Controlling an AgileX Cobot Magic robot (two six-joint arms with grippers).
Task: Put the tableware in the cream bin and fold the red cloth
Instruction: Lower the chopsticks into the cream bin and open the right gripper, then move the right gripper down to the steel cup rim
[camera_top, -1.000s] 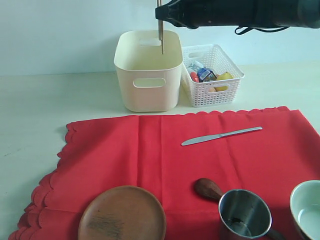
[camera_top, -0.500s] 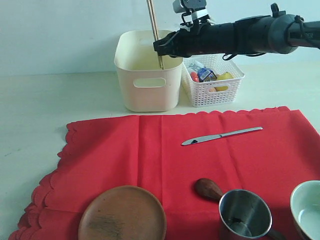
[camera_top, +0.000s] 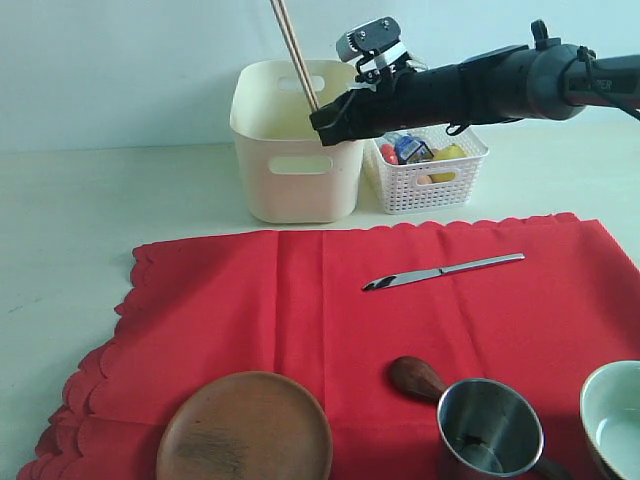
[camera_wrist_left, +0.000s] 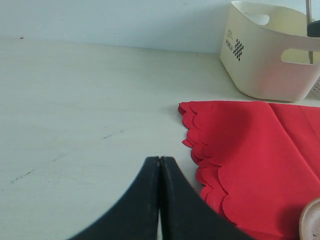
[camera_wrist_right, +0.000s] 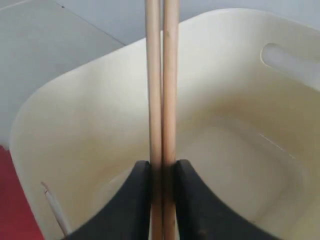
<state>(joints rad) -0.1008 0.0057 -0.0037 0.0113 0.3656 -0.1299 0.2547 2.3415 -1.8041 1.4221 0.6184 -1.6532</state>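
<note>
**Chopsticks held over the cream bin, release comes next**

The light wooden chopsticks (camera_top: 296, 55) are pinched as a pair in the right claw (camera_top: 322, 118). Its two black jaws press on them from either side, and the sticks lie flush against each other. They rise out of the claw, leaning away from the arm, and their lower ends are hidden behind it. Right under the claw is the open mouth of the cream bin (camera_top: 297, 175). The wrist view looks straight down the sticks into its pale interior.

The step in hand looks like dropping the chopsticks in. The next move is probably to spread the jaws while the claw sits inside the line of the rim, perhaps after tipping the sticks steeper so they slide down and do not catch on the edge.

Just beside the claw, on its arm's side, stands the white lattice basket (camera_top: 430, 185), which should stay out of it. On the red cloth (camera_top: 300, 300), well apart from the claw and toward the camera, lie the silver knife (camera_top: 440, 271), then the dark wooden spoon (camera_top: 418, 378), steel cup (camera_top: 490, 430), round wooden plate (camera_top: 245, 430) and pale bowl (camera_top: 612, 420). All are yet to be binned, so folding is some way off.

The left claw (camera_wrist_left: 160, 200) is pressed together with nothing in it, over bare bench (camera_wrist_left: 75, 125) just off the cloth's scalloped edge.
</note>
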